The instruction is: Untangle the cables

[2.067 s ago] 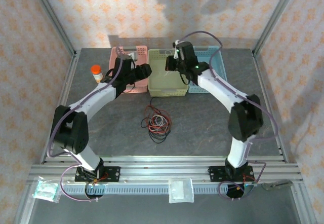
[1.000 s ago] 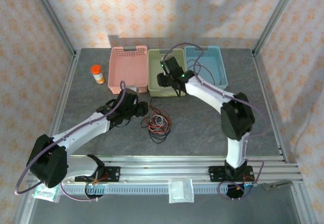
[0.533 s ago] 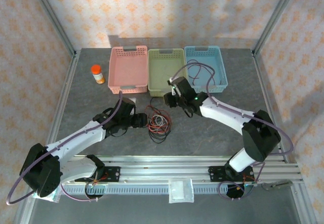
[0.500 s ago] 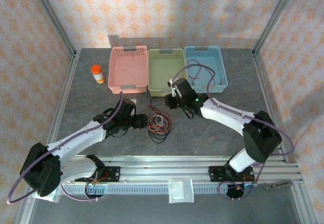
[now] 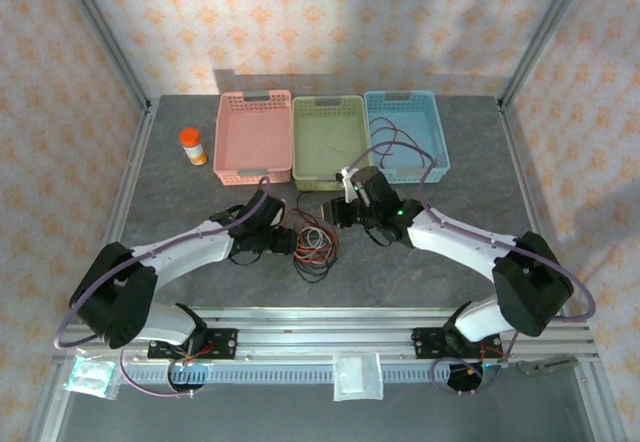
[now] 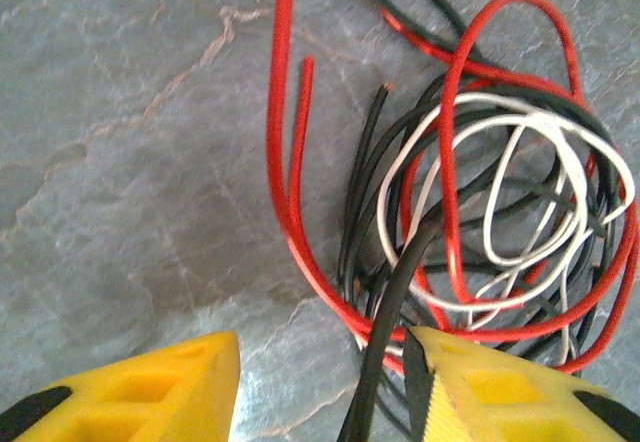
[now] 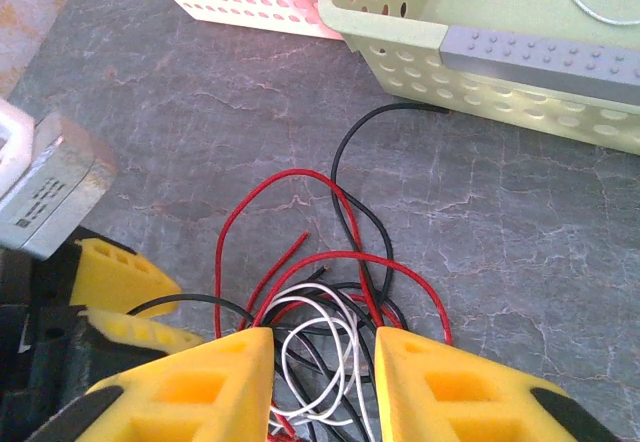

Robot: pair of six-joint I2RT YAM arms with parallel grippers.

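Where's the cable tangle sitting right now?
In the top view the cables lie mid-table, just in front of the green basket, between the left gripper and the right gripper.

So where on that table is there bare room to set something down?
Bare table right of the blue basket, and in front of the orange bottle. Crowded mid-table: left gripper and right gripper flank the cables.

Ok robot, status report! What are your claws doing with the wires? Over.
Left gripper open, black strand between its fingers. Right gripper open over the cables, all tangled. Green basket close behind, nothing blocking.
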